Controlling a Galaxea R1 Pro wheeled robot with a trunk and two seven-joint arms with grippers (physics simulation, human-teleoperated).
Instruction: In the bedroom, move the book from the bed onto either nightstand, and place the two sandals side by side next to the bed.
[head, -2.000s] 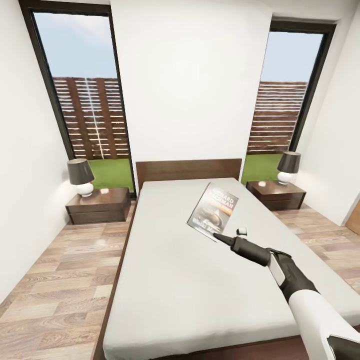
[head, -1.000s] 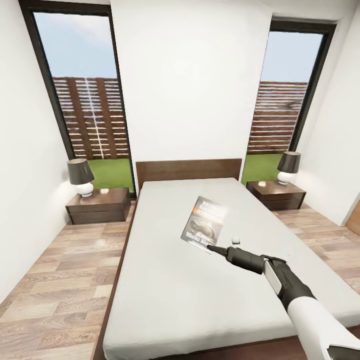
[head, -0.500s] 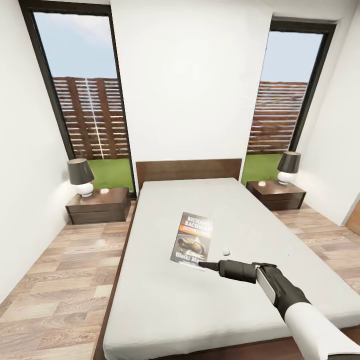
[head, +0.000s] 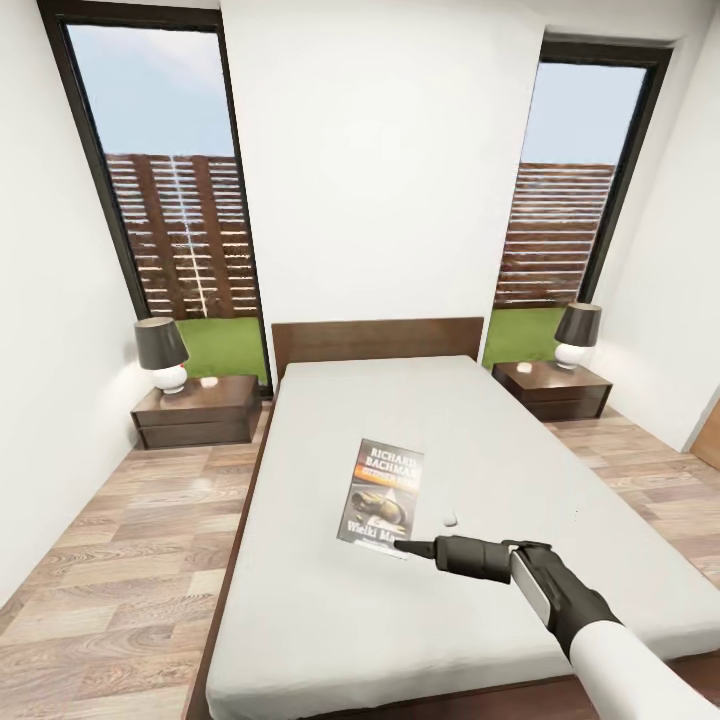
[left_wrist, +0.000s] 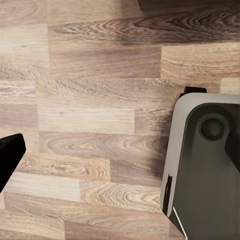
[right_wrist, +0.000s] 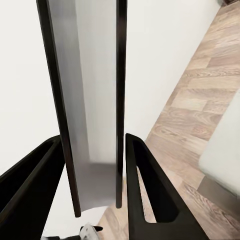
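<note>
The book (head: 383, 493), dark with an orange band and white lettering, hangs tilted just over the middle of the bed (head: 320, 620). My right gripper (head: 405, 546) is shut on its near edge. In the right wrist view the book (right_wrist: 92, 100) stands edge-on as a grey slab between the black fingers (right_wrist: 145, 195). One nightstand (head: 200, 410) stands left of the headboard and the other nightstand (head: 553, 390) right of it. A black finger (left_wrist: 9, 152) of my left gripper hangs over the plank floor, far out to one side. The two sandals are out of view.
Each nightstand carries a dark-shaded lamp (head: 162, 352) (head: 578, 333). Wood floor (head: 120, 560) runs along both sides of the bed, wider on the left. White walls close in on both sides, with tall windows behind. My grey base (left_wrist: 205, 170) is beside the left arm.
My right gripper has carried the book leftward and toward the near end of the bed, turning it more upright in the view. The camera has not moved.
</note>
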